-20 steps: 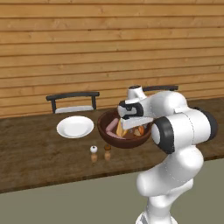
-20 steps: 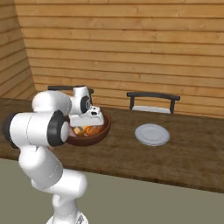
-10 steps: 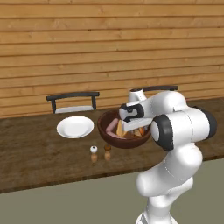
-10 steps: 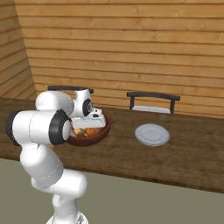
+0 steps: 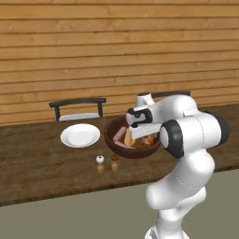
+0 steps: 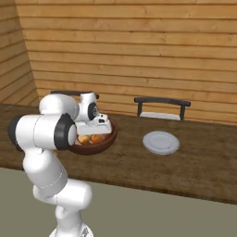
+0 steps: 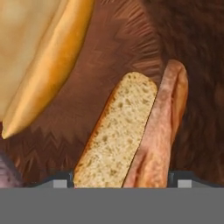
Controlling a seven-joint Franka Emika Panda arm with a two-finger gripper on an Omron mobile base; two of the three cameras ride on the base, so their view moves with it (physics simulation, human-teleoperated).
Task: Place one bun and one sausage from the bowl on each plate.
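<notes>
The dark reddish-brown wooden bowl [image 5: 109, 135] [image 6: 102, 147] stands on the wooden table with buns and sausages inside. My gripper [image 5: 134, 133] [image 6: 98, 131] reaches down into it. In the hand view the gripper [image 7: 120, 180] is open, its fingertips [image 7: 61, 179] spread wide. A cut bun [image 7: 116, 135] and a reddish sausage [image 7: 162, 131] lie side by side between them on the bowl's floor [image 7: 127, 48]. A bigger golden bun [image 7: 39, 57] fills the upper left. One white plate [image 5: 80, 135] lies left of the bowl. Another white plate [image 6: 160, 142] lies to its right.
A salt shaker [image 5: 100, 160] and a pepper shaker [image 5: 114, 159] stand just in front of the bowl. Dark chairs [image 5: 78, 108] [image 6: 161, 107] sit behind the table against the wooden plank wall. The table's front edge runs close to my base.
The hand has dipped slightly lower into the bowl. Plates, shakers and bowl have stayed where they were.
</notes>
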